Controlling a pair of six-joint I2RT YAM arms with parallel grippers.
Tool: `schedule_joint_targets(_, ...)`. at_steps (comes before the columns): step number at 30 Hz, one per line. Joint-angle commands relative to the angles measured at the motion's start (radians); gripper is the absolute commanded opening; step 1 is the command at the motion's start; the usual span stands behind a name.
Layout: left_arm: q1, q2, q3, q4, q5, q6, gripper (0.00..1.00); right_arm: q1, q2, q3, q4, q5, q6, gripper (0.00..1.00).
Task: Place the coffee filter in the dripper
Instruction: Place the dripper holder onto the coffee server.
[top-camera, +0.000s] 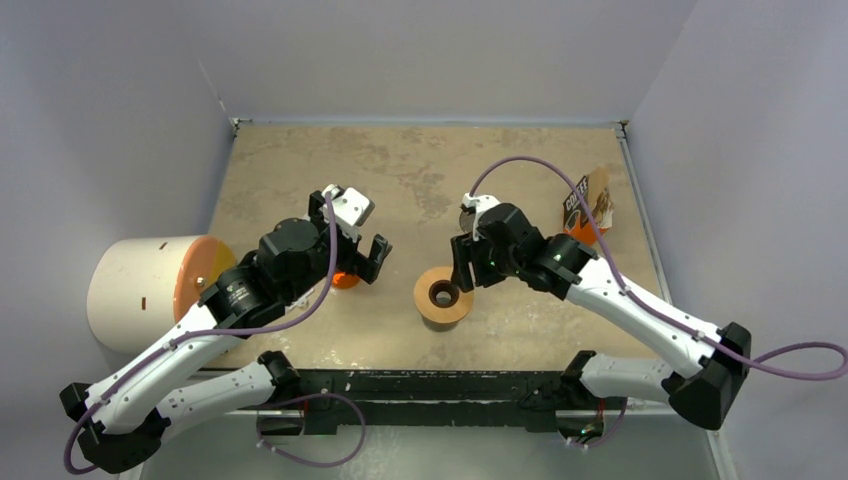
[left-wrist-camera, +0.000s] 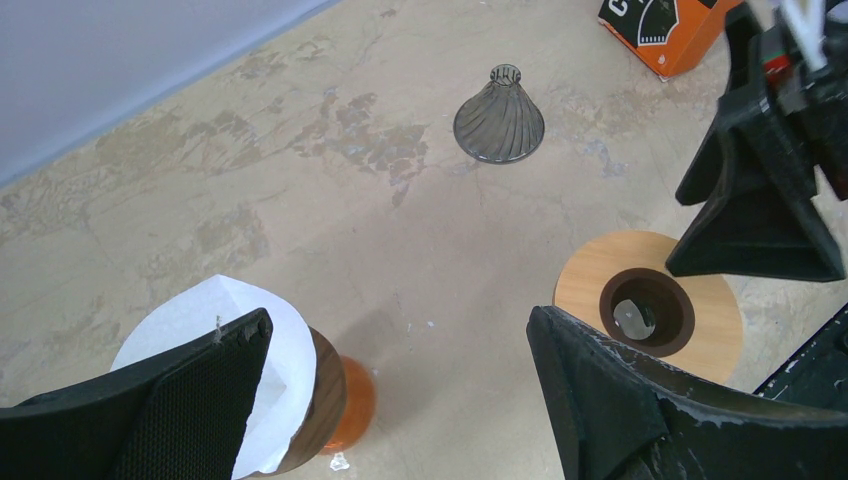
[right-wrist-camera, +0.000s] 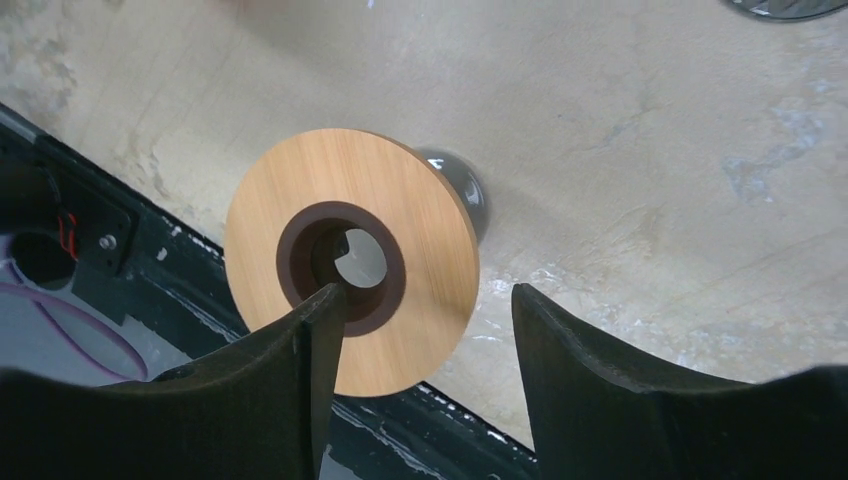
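Note:
The coffee filter (left-wrist-camera: 190, 335) is a white paper cone sitting in a dark brown collar on top of the orange glass vessel (left-wrist-camera: 350, 400). The dripper's ribbed glass cone (left-wrist-camera: 498, 118) stands mouth-down on the table further back, apart from both grippers. My left gripper (left-wrist-camera: 400, 318) is open wide, its left finger over the filter; in the top view (top-camera: 362, 262) it hovers beside the orange vessel (top-camera: 345, 280). My right gripper (right-wrist-camera: 428, 295) is open and empty, its left finger over the hole of a round wooden disc (right-wrist-camera: 420, 220).
The wooden disc (top-camera: 443, 295) has a dark ring and lies on a smoky-grey glass cup (right-wrist-camera: 465, 190) near the table's front edge. A black-and-orange coffee packet (top-camera: 590, 205) stands at the back right. A large white cylinder (top-camera: 140, 285) lies at the left edge.

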Motion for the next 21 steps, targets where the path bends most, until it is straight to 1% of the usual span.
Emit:
schedule_joint_targets(1,0.006,-0.009,0.006,0.016,0.008,-0.013,1.00,0.003,-0.057,0.079,-0.082,0.111,0.053,0.66)
schedule_joint_targets(6,0.005,-0.013,0.006,0.017,0.008,-0.014,1.00,0.000,-0.053,0.149,-0.141,0.258,0.033,0.68)
schedule_joint_targets(12,0.005,-0.013,0.006,0.015,0.008,-0.014,1.00,-0.009,0.028,0.246,-0.194,0.429,-0.029,0.68)
schedule_joint_targets(16,0.006,-0.016,0.004,0.015,0.003,-0.014,1.00,-0.042,0.095,0.275,-0.167,0.437,-0.072,0.69)
schedule_joint_targets(21,0.006,-0.015,0.006,0.016,0.003,-0.013,1.00,-0.108,0.172,0.298,-0.121,0.377,-0.103,0.69)
